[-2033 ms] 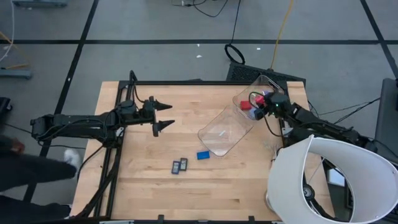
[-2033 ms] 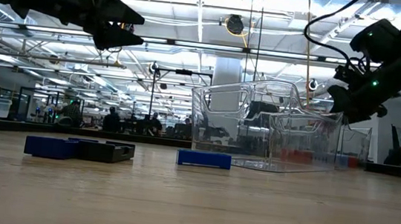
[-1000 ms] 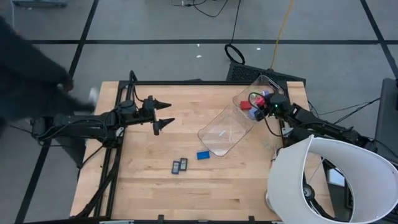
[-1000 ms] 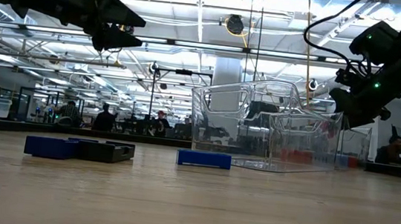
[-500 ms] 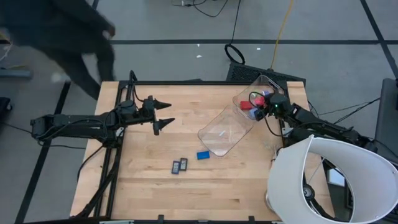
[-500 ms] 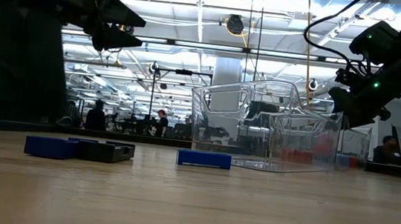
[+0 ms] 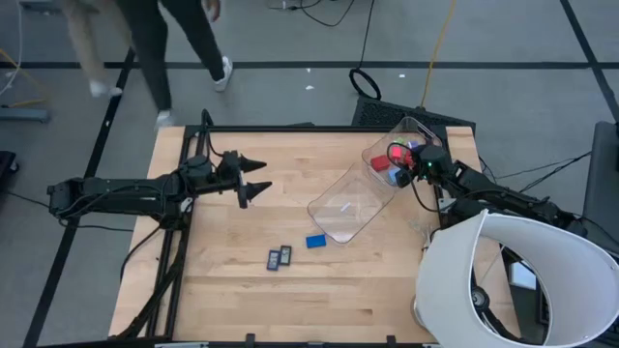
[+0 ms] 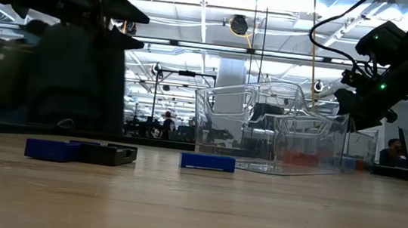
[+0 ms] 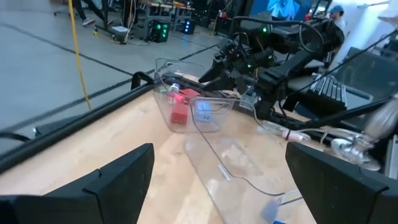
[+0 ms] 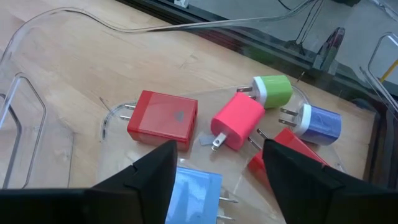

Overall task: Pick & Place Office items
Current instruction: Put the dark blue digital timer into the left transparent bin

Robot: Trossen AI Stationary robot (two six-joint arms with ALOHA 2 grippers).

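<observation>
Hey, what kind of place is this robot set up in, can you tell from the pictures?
Probably a large open robotics lab or workshop. Beyond the wooden table run long rows of ceiling lights over more workstations, cables trail across a grey floor, and a person walks past the table.

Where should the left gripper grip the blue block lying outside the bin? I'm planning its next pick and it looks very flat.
Probably from straight above, fingers across the short width of the blue block. It lies flat and low on the table, clear of the bin mouth and the dark pieces. The left gripper is open.
</observation>
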